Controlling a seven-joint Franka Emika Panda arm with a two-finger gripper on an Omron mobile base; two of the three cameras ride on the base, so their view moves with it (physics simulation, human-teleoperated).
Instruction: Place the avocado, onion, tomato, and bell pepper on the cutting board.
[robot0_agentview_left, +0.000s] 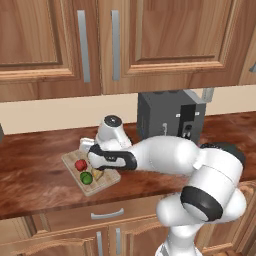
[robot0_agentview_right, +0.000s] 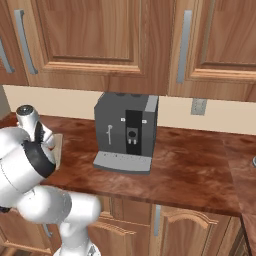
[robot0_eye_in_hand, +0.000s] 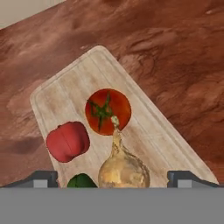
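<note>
- The cutting board lies flat on the brown counter, in front of the robot and to the left of the coffee machine as the left base view shows it.
- The tomato rests on the board near its middle, stem side up.
- The bell pepper, a red blocky item, rests on the board just beside the tomato, apart from it by a narrow gap.
- The onion stands on the board with its thin stalk pointing toward the tomato; the stalk tip overlaps the tomato's edge in the hand view, and contact cannot be confirmed.
- The avocado shows as a dark green patch at the bottom of the hand view, next to the onion and below the bell pepper. The left base view places the green item on the board.
- The gripper hangs over the near end of the board with its fingertips spread wide, well above the onion. Neither tip touches the onion; nothing is held.
- Judgement: all four items appear to lie on the board, so the placing work looks complete. What remains is most likely only to move the open gripper away.
- Risk: low; the onion stands well below the tips, so a sideways move at this height would not tip or roll it.
</note>
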